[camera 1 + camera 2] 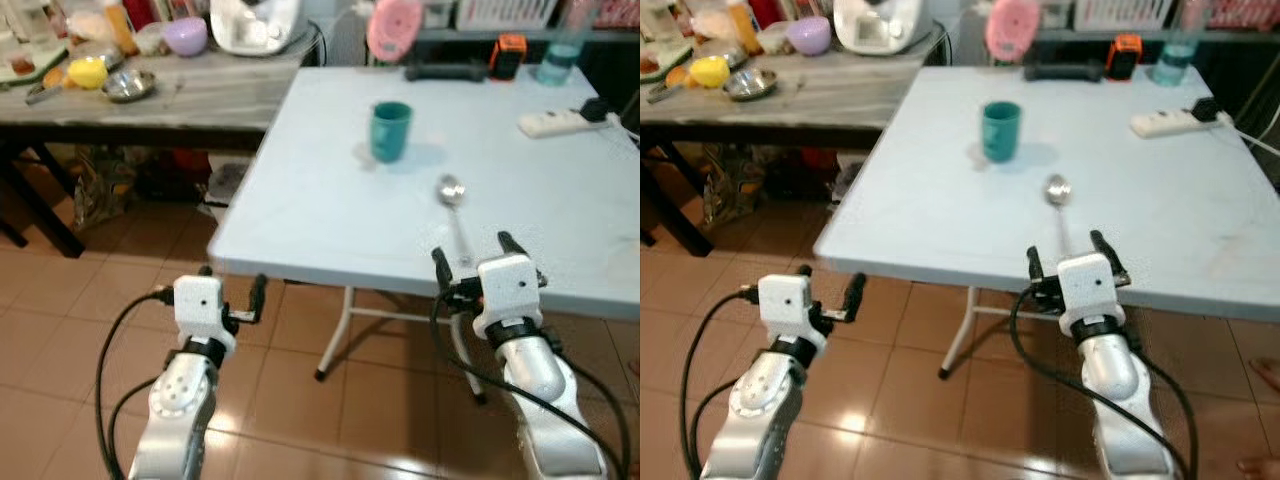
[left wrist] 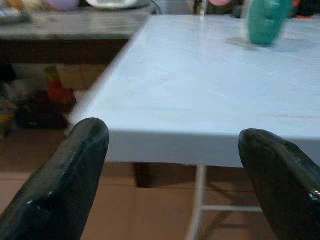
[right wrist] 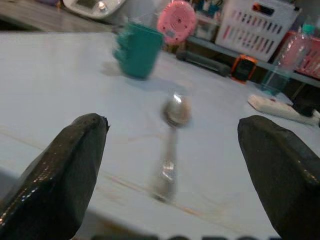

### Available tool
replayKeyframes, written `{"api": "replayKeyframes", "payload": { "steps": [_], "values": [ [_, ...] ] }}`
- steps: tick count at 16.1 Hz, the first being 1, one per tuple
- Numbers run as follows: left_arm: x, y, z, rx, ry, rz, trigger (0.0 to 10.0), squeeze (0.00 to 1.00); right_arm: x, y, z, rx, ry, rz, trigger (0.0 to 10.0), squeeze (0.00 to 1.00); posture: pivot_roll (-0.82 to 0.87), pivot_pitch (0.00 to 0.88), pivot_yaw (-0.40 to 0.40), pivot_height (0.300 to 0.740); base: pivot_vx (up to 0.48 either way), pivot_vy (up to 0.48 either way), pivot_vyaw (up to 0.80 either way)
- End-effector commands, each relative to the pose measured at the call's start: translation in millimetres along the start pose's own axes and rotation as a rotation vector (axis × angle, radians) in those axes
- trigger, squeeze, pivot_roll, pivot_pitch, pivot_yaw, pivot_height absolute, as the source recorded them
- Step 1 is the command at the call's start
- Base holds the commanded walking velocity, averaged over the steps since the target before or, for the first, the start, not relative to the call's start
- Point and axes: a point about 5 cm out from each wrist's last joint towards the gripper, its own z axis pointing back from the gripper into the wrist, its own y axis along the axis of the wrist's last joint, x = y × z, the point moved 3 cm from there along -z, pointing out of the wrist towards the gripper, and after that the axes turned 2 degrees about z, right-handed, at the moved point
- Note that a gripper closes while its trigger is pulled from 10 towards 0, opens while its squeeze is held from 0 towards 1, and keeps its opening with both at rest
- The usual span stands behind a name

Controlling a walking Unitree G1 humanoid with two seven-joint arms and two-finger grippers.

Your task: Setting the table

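**Right gripper spread wide at the spoon's handle**

The right gripper (image 1: 471, 252) hangs at the near edge of the white table (image 1: 300, 200), fingers wide apart and empty. A shiny metal spoon (image 1: 455, 212) lies flat between them, handle toward the gripper, bowl pointing toward a teal mug (image 1: 390, 131) farther back. The left gripper (image 1: 232, 285) is likewise released, short of the table's corner.

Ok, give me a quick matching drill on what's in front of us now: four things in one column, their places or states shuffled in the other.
1. teal mug
2. spoon
3. right gripper
4. left gripper

a. open, at the table's near edge, in line with the spoon
b. open, over the floor short of the table
c. lying beyond the right gripper
d. upright, farther back on the table

Pairs: 1-d, 2-c, 3-a, 4-b
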Motion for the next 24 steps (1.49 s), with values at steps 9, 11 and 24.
{"api": "replayKeyframes", "payload": {
  "steps": [9, 11, 24],
  "values": [
    [7.7, 7, -2.9, 0.043, -0.07, 0.009, 10.0, 0.0, -0.7, 2, -4.1, 0.014, -0.004, 0.004, 10.0, 0.0, -0.28, 0.076, 0.093, 0.74, 0.0, 0.0, 0.0],
    [10.3, 8, -3.0, 0.047, -0.093, 0.011, 10.0, 0.0, -1.5, 2, -4.4, 0.014, -0.002, 0.004, 10.0, 0.0, -0.28, 0.074, 0.094, 0.74, 0.259, 0.0, 0.0],
    [15.8, 7, -3.2, 0.045, -0.14, 0.012, 10.0, 0.0, -3.9, -1, -3.0, 0.01, -0.002, 0.002, 10.0, 0.0, -0.28, 0.072, 0.1, 0.74, 0.368, 0.0, 0.0]
  ]
}}
